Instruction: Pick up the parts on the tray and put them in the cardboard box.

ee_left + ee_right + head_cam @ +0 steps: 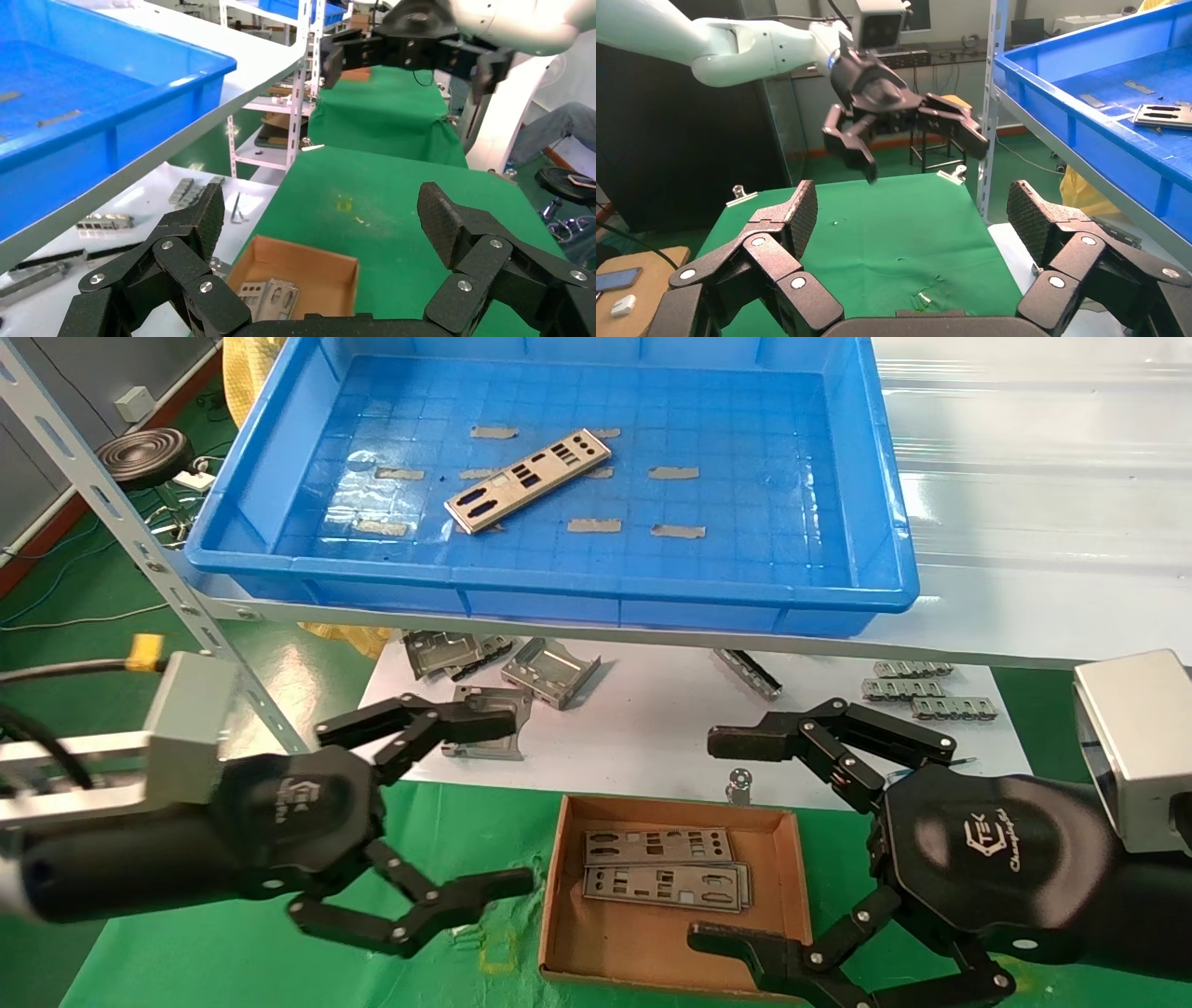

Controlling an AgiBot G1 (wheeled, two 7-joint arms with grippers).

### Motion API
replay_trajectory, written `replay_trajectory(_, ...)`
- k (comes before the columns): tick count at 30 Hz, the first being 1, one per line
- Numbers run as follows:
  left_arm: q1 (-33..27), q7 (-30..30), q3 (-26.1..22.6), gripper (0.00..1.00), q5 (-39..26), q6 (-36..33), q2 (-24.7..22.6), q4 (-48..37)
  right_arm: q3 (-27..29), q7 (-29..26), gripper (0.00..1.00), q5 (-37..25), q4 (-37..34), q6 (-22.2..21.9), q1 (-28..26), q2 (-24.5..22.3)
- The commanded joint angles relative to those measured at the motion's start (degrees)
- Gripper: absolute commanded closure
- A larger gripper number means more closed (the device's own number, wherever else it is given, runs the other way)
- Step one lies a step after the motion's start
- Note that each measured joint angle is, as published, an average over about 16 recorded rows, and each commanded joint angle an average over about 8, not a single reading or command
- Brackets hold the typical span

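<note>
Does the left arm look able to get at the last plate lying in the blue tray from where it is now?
Probably yes. The plate lies flat and alone on the tray floor with nothing over it, and the left gripper hangs open and empty below the shelf. It must first rise over the near wall.

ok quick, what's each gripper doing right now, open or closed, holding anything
Left gripper: open, holding nothing, beside the cardboard box.
Right gripper: open, holding nothing, over the box's other side.

Blue grid-floored tray (pixel 875 505), silver-grey punched part (pixel 527 480), brown cardboard box (pixel 792 887).
</note>
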State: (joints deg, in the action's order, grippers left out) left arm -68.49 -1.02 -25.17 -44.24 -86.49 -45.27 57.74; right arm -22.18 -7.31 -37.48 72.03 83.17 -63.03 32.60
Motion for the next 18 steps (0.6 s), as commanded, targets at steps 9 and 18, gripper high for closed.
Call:
replay_trajectory(9,4.0,-5.6,5.3,0.00,1.4,0.5,5.9,9.2,0.0,0.0,0.00,0.0,0.0,0.0,0.0,0.0)
replay_trajectory(18,7.1,-9.9,9.4,0.00,2.5,0.8,10.5,16.3,0.0,0.0,0.00,0.0,0.0,0.0,0.0,0.0)
